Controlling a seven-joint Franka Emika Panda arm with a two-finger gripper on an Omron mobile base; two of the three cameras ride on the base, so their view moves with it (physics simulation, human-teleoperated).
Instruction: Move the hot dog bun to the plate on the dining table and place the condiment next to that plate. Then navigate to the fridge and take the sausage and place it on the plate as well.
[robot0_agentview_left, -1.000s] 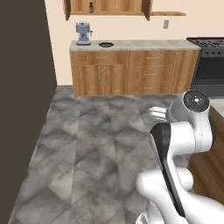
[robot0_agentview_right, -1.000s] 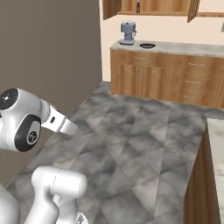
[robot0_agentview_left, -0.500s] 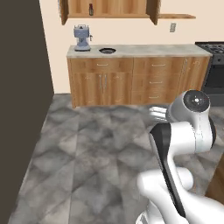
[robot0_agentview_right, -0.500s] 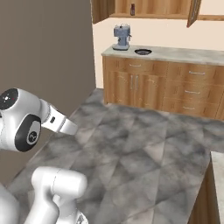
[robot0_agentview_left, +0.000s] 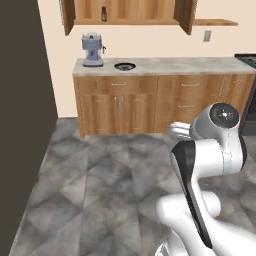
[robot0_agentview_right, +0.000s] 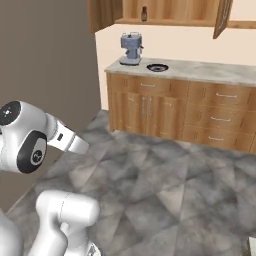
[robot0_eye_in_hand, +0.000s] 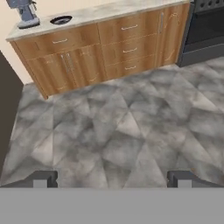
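Jaws stand wide apart and hold nothing; the gripper (robot0_eye_in_hand: 112, 177) looks down on bare marbled floor (robot0_eye_in_hand: 131, 127). Beyond it runs a wooden counter (robot0_agentview_left: 150, 65) with a grey coffee machine (robot0_agentview_left: 92, 50) at its left end and a small dark dish (robot0_agentview_left: 124, 65) beside that. A dark stove (robot0_eye_in_hand: 205, 30) stands at the counter's right. A dark wall panel (robot0_agentview_left: 20, 125) fills the near left. Bun, plate, condiment, sausage and fridge: I cannot tell where they are. Judging from the task, the base is travelling; turning too close could clip the cabinets or that panel.
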